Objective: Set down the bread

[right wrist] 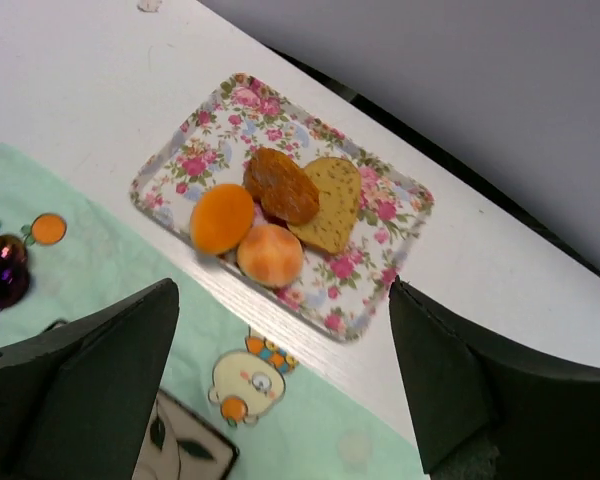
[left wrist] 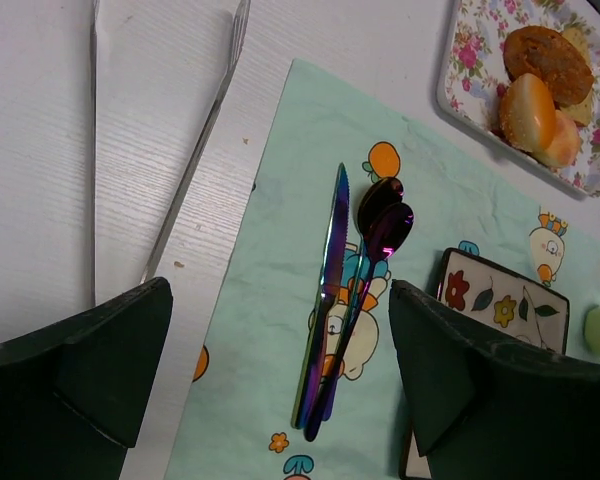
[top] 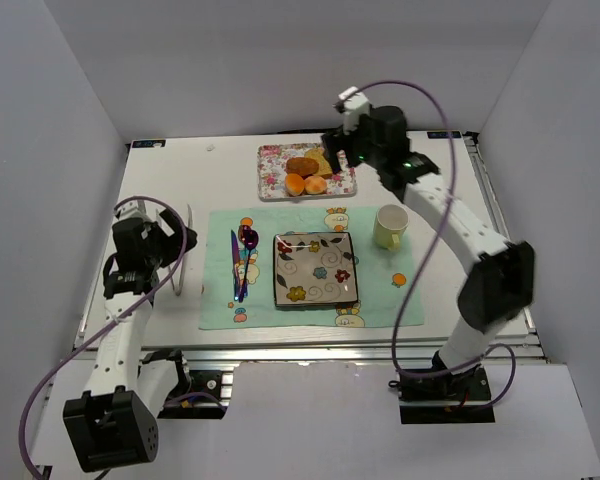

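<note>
Two glossy golden-orange buns [top: 294, 184] [top: 316, 185] lie side by side at the near edge of a floral tray [top: 272, 165] at the back of the table. In the right wrist view the buns [right wrist: 222, 218] [right wrist: 271, 254] lie in front of a dark brown lumpy piece [right wrist: 281, 185] and a pale yellow slice [right wrist: 332, 208]. My right gripper [top: 338, 148] [right wrist: 282, 300] hovers open and empty above the tray's right side. My left gripper [top: 175, 245] [left wrist: 280, 290] is open and empty over the mat's left edge. The buns also show in the left wrist view [left wrist: 527, 110].
A green placemat [top: 220, 300] holds a square patterned plate [top: 315, 268], iridescent purple cutlery [top: 243, 262] and a pale green mug [top: 390, 227]. Metal tongs [left wrist: 95, 150] lie on the white table left of the mat. Grey walls enclose the table.
</note>
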`<action>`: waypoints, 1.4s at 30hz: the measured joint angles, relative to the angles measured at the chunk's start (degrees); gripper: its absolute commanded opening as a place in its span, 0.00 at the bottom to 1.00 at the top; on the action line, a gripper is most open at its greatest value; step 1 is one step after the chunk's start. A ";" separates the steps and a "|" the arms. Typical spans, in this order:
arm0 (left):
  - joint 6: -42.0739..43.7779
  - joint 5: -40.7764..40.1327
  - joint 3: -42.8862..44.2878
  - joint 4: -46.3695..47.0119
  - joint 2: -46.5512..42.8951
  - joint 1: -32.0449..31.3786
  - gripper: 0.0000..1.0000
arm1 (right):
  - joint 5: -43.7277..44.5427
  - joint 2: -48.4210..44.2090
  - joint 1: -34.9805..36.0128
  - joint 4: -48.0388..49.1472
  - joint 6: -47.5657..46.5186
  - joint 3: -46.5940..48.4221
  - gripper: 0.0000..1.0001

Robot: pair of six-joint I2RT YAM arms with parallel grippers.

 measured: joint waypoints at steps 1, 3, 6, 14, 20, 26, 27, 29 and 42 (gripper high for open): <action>0.37 0.13 0.37 0.28 0.72 -0.02 0.98 | -1.42 -4.15 -1.11 0.07 0.28 -3.39 0.88; 1.36 0.15 1.40 0.52 2.64 -0.37 0.98 | -9.55 -10.80 -5.05 -0.09 -1.14 -9.38 0.67; 3.23 -0.61 3.08 0.57 5.90 -2.10 0.73 | -24.26 -18.60 -14.16 -0.61 -4.44 -17.90 0.23; 10.05 -11.63 10.82 -6.05 19.06 -10.88 0.91 | -50.25 -25.88 -28.13 -3.78 -11.78 -29.18 0.73; 14.38 -19.17 11.93 -11.10 25.31 -15.67 0.98 | -55.19 -27.47 -29.62 -4.90 -12.94 -31.47 0.74; 19.47 -26.99 15.13 -11.63 34.01 -15.15 0.96 | -56.96 -27.96 -29.94 -3.04 -10.51 -33.48 0.75; 19.65 -27.39 15.43 -11.34 34.71 -14.67 0.96 | -57.02 -27.78 -30.05 -2.95 -10.21 -33.48 0.75; 20.11 -27.26 16.11 -10.08 36.89 -10.84 0.96 | -57.16 -27.26 -30.36 -2.97 -9.88 -33.48 0.75; 21.84 -10.97 15.30 0.00 44.48 -1.31 0.60 | -57.40 -25.62 -31.80 -1.62 -7.21 -33.11 0.75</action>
